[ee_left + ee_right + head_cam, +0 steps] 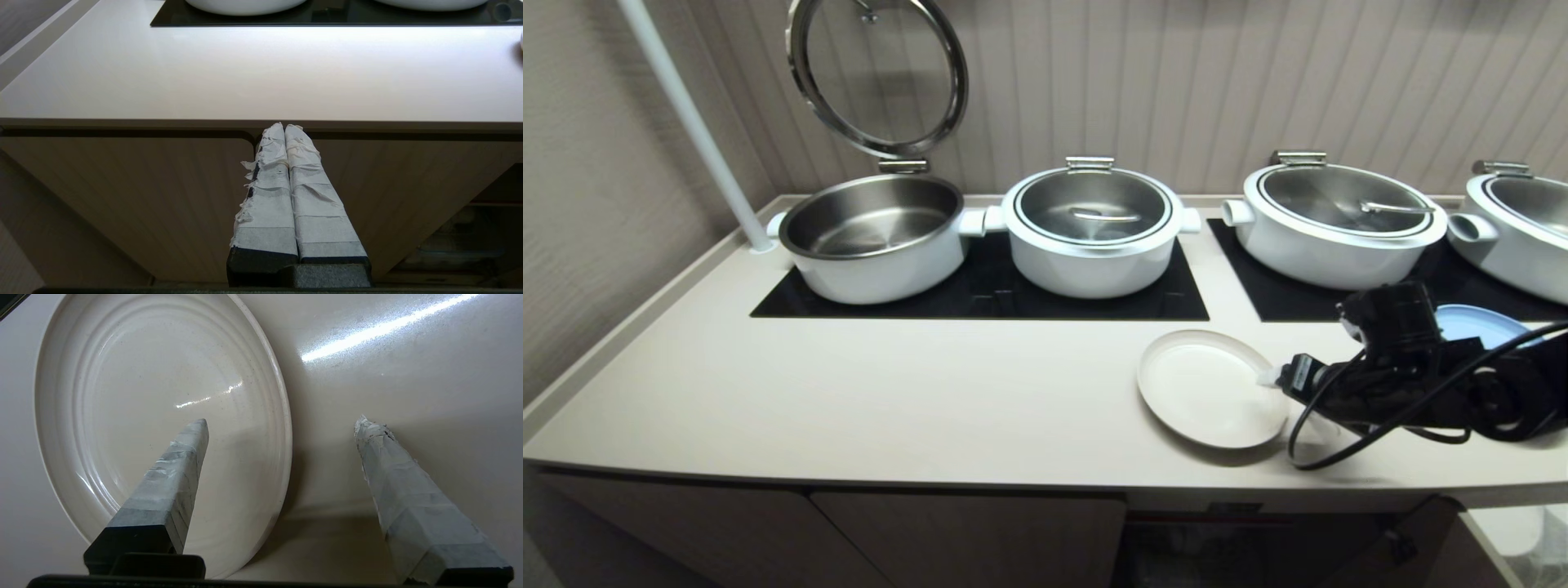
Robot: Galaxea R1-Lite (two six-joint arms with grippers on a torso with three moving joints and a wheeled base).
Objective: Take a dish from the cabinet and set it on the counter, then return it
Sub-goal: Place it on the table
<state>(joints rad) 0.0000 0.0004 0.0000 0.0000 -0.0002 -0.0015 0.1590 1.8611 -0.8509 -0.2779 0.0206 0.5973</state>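
Observation:
The cream dish [1205, 388] lies flat on the counter [890, 392], near its front edge and right of centre. My right gripper [1278, 396] reaches in from the right at the dish's right rim. In the right wrist view this gripper [282, 421] is open: one finger hovers over the dish [155, 388], the other over bare counter [408, 375], and the rim runs between them, gripped by neither. My left gripper [285, 127] is shut on nothing, parked in front of the cabinet [122, 196] just below the counter's edge.
Several white pots stand on black cooktop panels [980, 298] along the back; the leftmost [874, 237] has its lid raised. A pale blue plate [1478, 322] lies behind my right arm. A white pole [698, 131] rises at the back left. Part of the cabinet is open [470, 237].

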